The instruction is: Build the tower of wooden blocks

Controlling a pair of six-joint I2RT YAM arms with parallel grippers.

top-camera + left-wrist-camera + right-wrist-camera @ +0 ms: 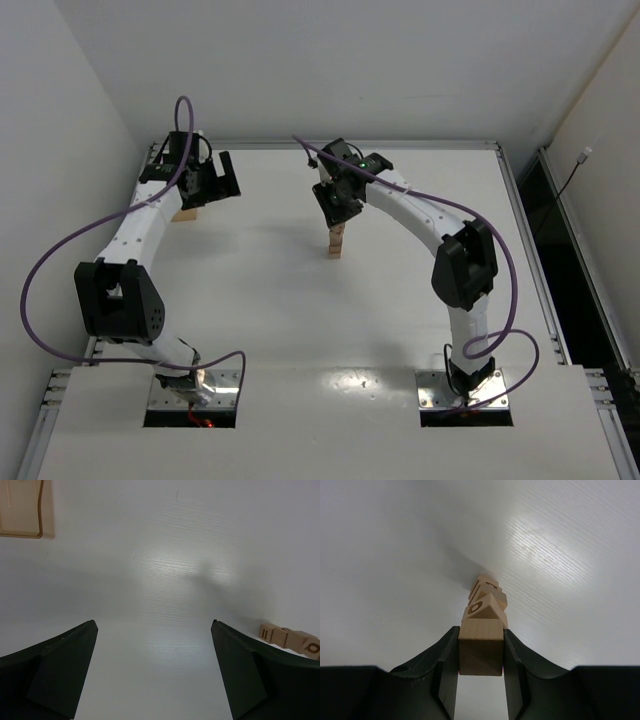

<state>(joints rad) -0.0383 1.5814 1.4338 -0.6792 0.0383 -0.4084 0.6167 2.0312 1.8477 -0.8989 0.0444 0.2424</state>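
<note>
We log the right gripper point(337, 212) clamped on one wood block point(480, 652), lined up over the tower point(334, 243) at mid-counter point(400, 330). Our left gripper point(154, 625) is spread wide and holds nothing; a tan tray lies just beside it

White-shelled left arm point(140, 228) and right arm point(415, 212), each with black joint housings, black wedge-shaped fingers point(50, 680) and a looping purple cable point(26, 290).

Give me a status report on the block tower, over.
Right gripper: jaws shut on a wood block over the tower. Left gripper: jaws open, empty. Nothing in the way.
</note>
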